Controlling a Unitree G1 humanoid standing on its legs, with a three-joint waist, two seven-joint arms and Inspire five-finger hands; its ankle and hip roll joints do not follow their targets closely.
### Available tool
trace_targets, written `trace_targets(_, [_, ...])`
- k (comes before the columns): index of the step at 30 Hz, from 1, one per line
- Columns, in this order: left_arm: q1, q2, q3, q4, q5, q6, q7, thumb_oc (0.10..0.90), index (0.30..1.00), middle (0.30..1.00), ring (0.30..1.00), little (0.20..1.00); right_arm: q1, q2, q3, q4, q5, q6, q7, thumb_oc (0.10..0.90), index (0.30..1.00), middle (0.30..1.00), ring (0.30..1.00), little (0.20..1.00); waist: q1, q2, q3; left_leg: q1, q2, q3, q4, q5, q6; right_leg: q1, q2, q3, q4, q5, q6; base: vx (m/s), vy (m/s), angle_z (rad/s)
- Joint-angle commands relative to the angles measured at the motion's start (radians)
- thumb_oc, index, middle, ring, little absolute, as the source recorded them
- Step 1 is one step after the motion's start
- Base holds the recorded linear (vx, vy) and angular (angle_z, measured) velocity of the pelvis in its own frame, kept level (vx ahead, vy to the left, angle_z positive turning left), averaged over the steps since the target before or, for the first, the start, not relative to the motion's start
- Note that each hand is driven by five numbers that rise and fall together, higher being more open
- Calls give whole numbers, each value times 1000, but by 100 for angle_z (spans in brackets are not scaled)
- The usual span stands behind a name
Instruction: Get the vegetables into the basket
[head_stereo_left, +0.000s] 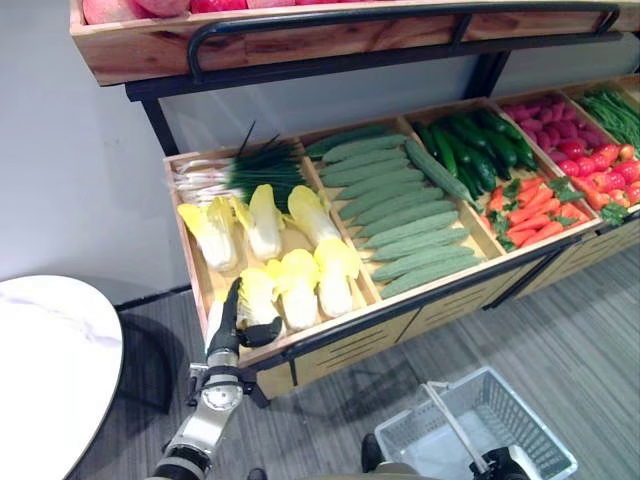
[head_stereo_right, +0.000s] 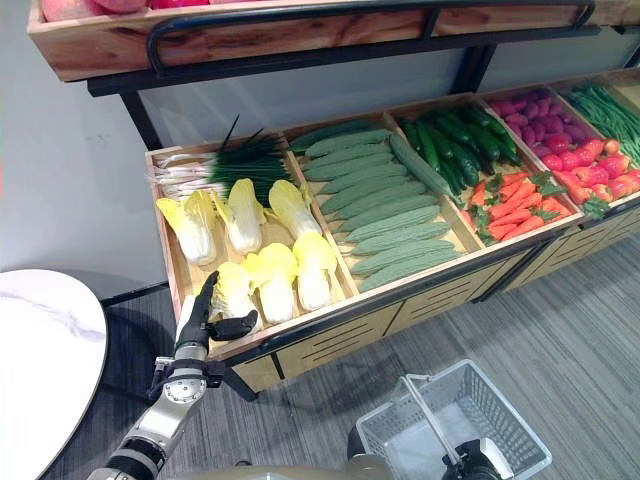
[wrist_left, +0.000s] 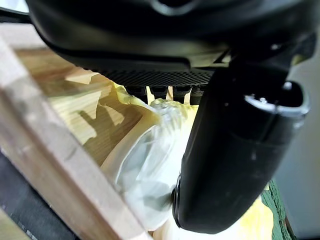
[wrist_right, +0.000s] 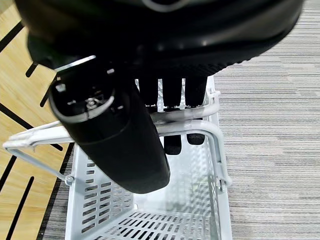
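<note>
- Left hand (head_stereo_left: 228, 322): I see it at the front left corner of the wooden display crate (head_stereo_left: 192, 270), fingers straight and pointing up along the left side of the front-left napa cabbage (head_stereo_left: 257, 298), thumb spread across its base. Released, not clenched; I cannot tell from the head views whether the fingers touch the cabbage.
- Left wrist view: the thumb (wrist_left: 235, 160) blocks much of the cabbage (wrist_left: 145, 165); only the fingertips (wrist_left: 160, 91) show past the palm, lying against the pale leaves above the crate's plank floor.
- Right hand (wrist_right: 115, 145): fingers curled round the white handle (wrist_right: 190, 127) of the basket (wrist_right: 100, 200), grasping it. In the eye views I make out only a dark part of this hand at the bottom edge (head_stereo_left: 505, 464), so the grip reads from the wrist view alone.
- Basket (head_stereo_left: 480, 420): grey-white plastic mesh, held above the floor before the stand, partly cut off by the lower edge; what I see of its inside holds no vegetables.
- Napa cabbages (head_stereo_left: 300, 250): several more in the left crate, with green onions (head_stereo_left: 245, 170) behind them.
- Neighbouring compartments: bitter gourds (head_stereo_left: 400, 220), cucumbers (head_stereo_left: 470, 150), carrots (head_stereo_left: 530, 210); farther right red and purple produce too small to name, cut off at the edge.
- White round table (head_stereo_left: 45, 370): at lower left, partly out of frame.
</note>
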Motion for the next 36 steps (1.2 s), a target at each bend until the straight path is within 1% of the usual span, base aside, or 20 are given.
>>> trace_targets(1, [-41,18,1,88,33,31,-7,400,300,300,300,300,-60,-16,41,17,-5,-1,-29,400,300,300,300,300,-9,-41,31,11,26,-65,1,-46,-27,25,-61,23,5,-42,73,-21,9,-6])
trace_targets(8, [-60,23,37,109,4,27,29,400,300,300,300,300,-61,-15,49,19,-12,1,-25,400,300,300,300,300,-14,-41,25,14,23,-62,1,-49,-27,22,-62,30,5,-40,73,-5,7,-4])
trace_targets(12, [-72,33,82,42,-41,8,66,400,300,300,300,300,-58,-14,48,15,-19,2,-27,400,300,300,300,300,-12,-40,20,16,23,-61,1,-50,-28,26,-64,27,5,-41,74,0,0,0])
trace_targets(15, [-84,57,124,-111,-60,-31,98,400,300,300,300,300,-54,-16,42,7,-19,-3,-28,400,300,300,300,300,-9,-40,17,20,20,-62,1,-53,-29,31,-67,24,5,-42,76,0,0,0])
trace_targets(16, [-82,57,125,-114,-59,-30,97,400,300,300,300,300,-54,-16,42,7,-20,-3,-28,400,300,300,300,300,-9,-40,17,21,20,-62,1,-53,-29,31,-67,24,5,-42,76,0,0,0])
trace_targets(18, [-84,87,152,-278,-42,-59,105,400,300,300,300,300,-50,-19,32,3,-14,-8,-28,400,300,300,300,300,-3,-41,19,21,18,-69,1,-55,-27,35,-70,19,5,-42,77,0,0,0])
trace_targets(19, [-79,107,170,-382,-39,-87,102,400,300,300,300,300,-50,-19,31,1,-13,-13,-26,400,300,300,300,300,2,-42,22,20,18,-72,1,-56,-26,38,-73,16,5,-42,78,0,0,0])
trace_targets(21, [-76,108,172,-386,-39,-84,101,400,300,300,300,300,-50,-19,32,1,-13,-13,-26,400,300,300,300,300,1,-42,22,20,18,-72,1,-56,-26,38,-73,16,5,-42,78,-7,6,4])
trace_targets(22, [-69,123,179,-479,-65,-119,82,400,300,300,300,300,-50,-20,30,2,-11,-16,-24,400,300,300,300,300,6,-43,23,20,16,-74,1,-57,-25,39,-75,12,5,-42,79,-14,14,6])
trace_targets(23, [-63,127,179,-506,-84,-130,68,400,300,300,300,300,-49,-20,31,0,-8,-19,-22,400,300,300,300,300,6,-43,25,20,16,-74,1,-57,-25,40,-76,12,5,-41,80,-22,25,4])
trace_targets(24, [-48,153,171,-561,-123,-156,5,400,300,300,300,300,-49,-26,26,0,-4,-23,-16,400,300,300,300,300,8,-40,27,20,15,-74,1,-57,-25,40,-77,12,5,-40,81,-19,34,3])
trace_targets(25, [-20,159,171,-606,-259,-187,-55,400,300,300,300,300,-50,-29,25,-1,0,-25,-5,400,300,300,300,300,11,-39,28,22,12,-74,1,-58,-24,40,-80,13,5,-37,82,0,0,0])
trace_targets(26, [-19,160,173,-607,-262,-187,-58,400,300,300,300,300,-50,-29,25,-1,0,-25,-5,400,300,300,300,300,11,-40,27,22,12,-73,1,-58,-24,41,-80,13,5,-37,82,-8,29,4])
trace_targets(27, [-5,157,159,-639,-384,-203,-130,400,300,300,300,300,-53,-31,24,1,1,-25,3,400,300,300,300,300,12,-38,27,22,10,-75,1,-57,-23,41,-81,14,5,-36,82,-4,32,4])
trace_targets(28, [19,146,145,-664,-556,-215,-229,400,300,300,300,300,-52,-35,23,-2,-1,-24,17,400,300,300,300,300,12,-37,26,23,8,-75,1,-57,-22,41,-83,16,5,-35,81,0,38,4])
trace_targets(30, [40,103,116,-670,-784,-209,-349,400,300,300,300,300,-49,-32,26,-9,-12,-27,38,400,300,300,300,300,10,-40,21,25,6,-72,1,-59,-21,42,-85,20,5,-34,82,7,16,1])
trace_targets(31, [41,85,105,-667,-835,-212,-371,400,300,300,300,300,-49,-29,29,-13,-17,-31,44,400,300,300,300,300,10,-41,20,27,5,-72,1,-60,-20,43,-85,21,5,-35,82,0,0,0])
trace_targets(32, [44,78,95,-666,-855,-216,-389,400,300,300,300,300,-49,-27,30,-14,-21,-34,48,400,300,300,300,300,11,-42,20,29,4,-73,1,-61,-19,44,-86,21,5,-35,82,0,0,0])
trace_targets(33, [44,78,95,-665,-856,-216,-390,400,300,300,300,300,-49,-27,30,-14,-21,-34,48,400,300,300,300,300,11,-42,20,29,4,-73,1,-61,-19,45,-86,21,5,-35,82,0,0,0])
trace_targets(36, [51,77,77,-687,-929,-214,-443,400,300,300,300,300,-46,-18,25,-11,-26,-38,54,400,300,300,300,300,14,-46,21,31,3,-74,1,-62,-17,47,-87,20,5,-35,82,0,0,0])
